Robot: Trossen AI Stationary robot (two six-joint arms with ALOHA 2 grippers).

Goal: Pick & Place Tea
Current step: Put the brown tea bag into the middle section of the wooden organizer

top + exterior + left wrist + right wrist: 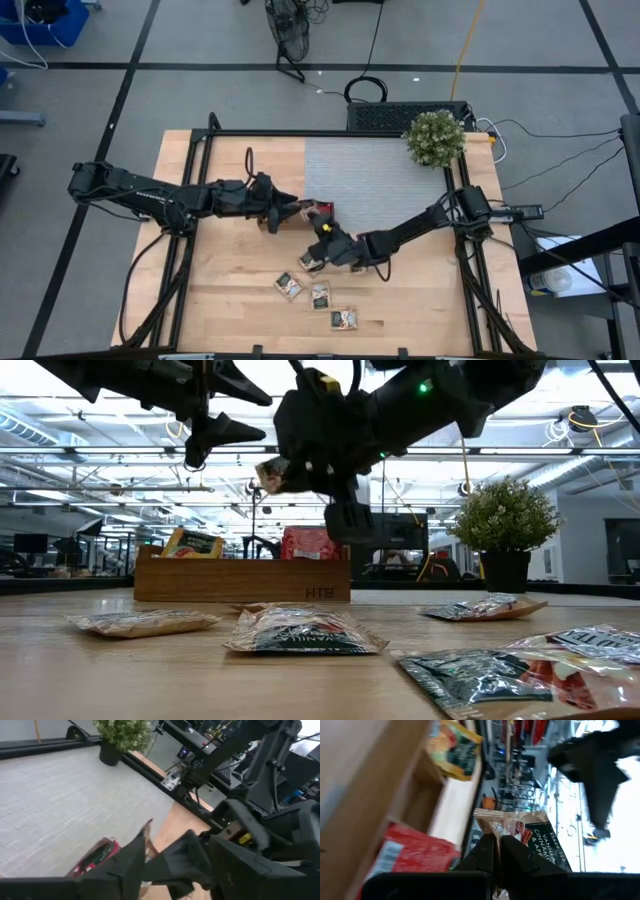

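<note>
the right gripper [496, 851] is shut on a tea sachet [520, 832], pinched by one edge, and is carried clear of the worktop [230, 280]. the sachet stands out ahead of the fingertips with its printed face exposed. just beyond this gripper lies the wooden tray [240, 582], in which a red sachet [308, 544] and an orange sachet [192, 545] already stand upright in separate compartments. the left gripper [285, 212] is held over the tray end, close beside the right gripper, with its jaws parted and nothing between them. five more sachets [318, 295] are left flat on the worktop, below and behind the right gripper. a potted plant [434, 138] stands well apart at the far corner.

handling is judged as follows. the sachet is light, thin and pliable; its foil skin is probably slippery and will crumple under load. an edge grip along the sealed margin is preferred, since the centre holds loose contents and yields. a sachet lying flat offers little to grasp, so one edge should be approached at a shallow angle.
</note>
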